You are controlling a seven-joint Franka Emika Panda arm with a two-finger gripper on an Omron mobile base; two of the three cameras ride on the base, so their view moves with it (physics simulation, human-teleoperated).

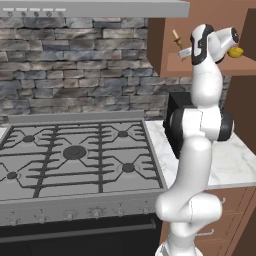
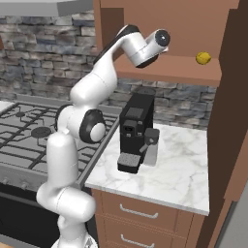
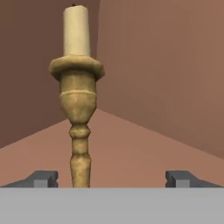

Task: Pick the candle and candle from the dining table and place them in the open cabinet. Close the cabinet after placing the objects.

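A pale yellow candle (image 3: pixel 76 30) on a tall slim brass candlestick (image 3: pixel 79 105) stands on the floor of the open brown cabinet (image 3: pixel 144 144). My gripper (image 3: pixel 113 179) is open, and the candlestick's stem rises between its fingertips (image 3: pixel 41 178), nearer the left one and touching neither. In the left base view this candle (image 1: pixel 177 39) looks tilted, just ahead of my hand inside the cabinet (image 1: pixel 200 67). A small round yellow object (image 2: pixel 203 58) sits further right on the same cabinet (image 2: pixel 169 72) floor. The dining table is out of view.
A black coffee machine (image 2: pixel 135 131) stands on the marble counter (image 2: pixel 179 179) under the cabinet. A tall brown side panel stands at the right. A gas stove (image 1: pixel 75 155) lies to the left, with a stone wall behind it.
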